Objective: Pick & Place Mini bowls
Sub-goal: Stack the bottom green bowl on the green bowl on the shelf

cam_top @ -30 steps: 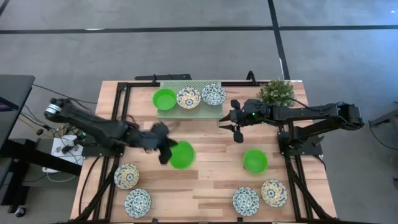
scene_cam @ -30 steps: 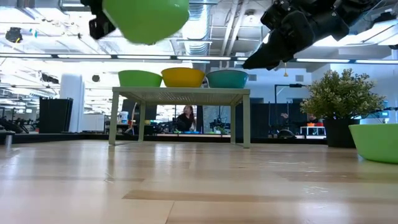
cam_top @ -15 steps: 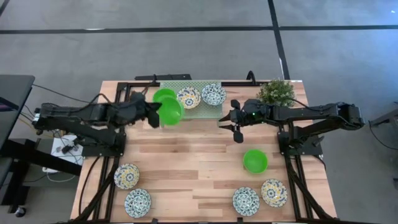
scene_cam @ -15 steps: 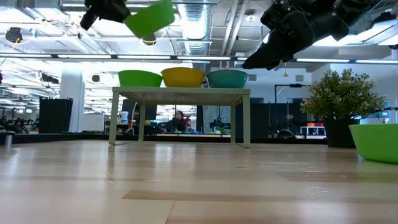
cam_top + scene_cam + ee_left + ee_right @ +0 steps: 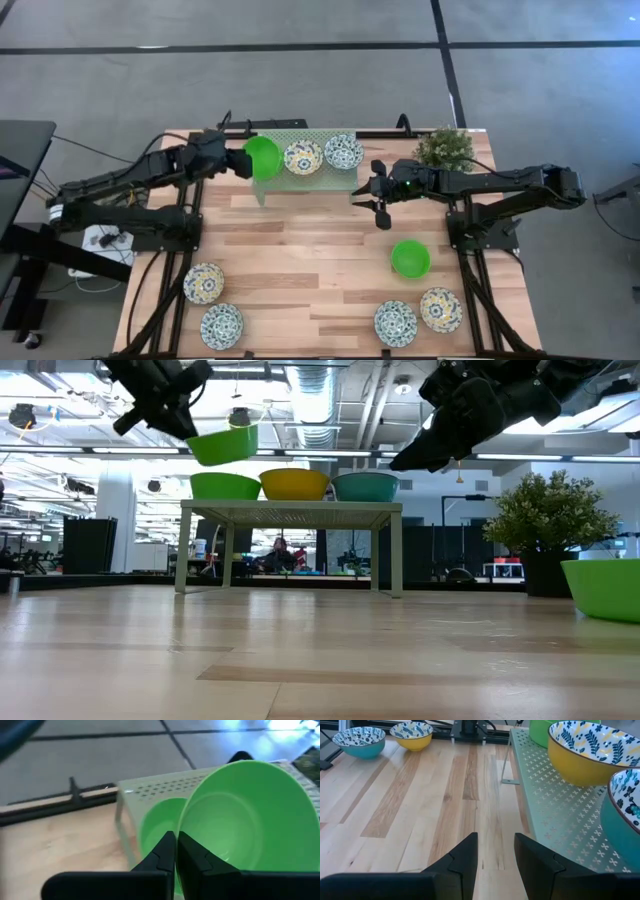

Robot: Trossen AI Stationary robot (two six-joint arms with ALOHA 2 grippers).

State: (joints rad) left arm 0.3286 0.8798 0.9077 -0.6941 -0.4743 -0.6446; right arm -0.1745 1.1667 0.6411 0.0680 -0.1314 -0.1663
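The left tool (image 5: 190, 422), pinched shut on a plain bright green plastic bowl (image 5: 224, 445), has carried it up from mid-worktop to just above the matching green bowl (image 5: 225, 486) on the pale mesh rack (image 5: 290, 512), so stacking looks near, while the right tool (image 5: 378, 196) waits open beside the rack.

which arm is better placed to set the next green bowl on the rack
Left. Its claw is shut on a green bowl held just above the green bowl on the rack. The right claw hangs open and empty beside the rack.
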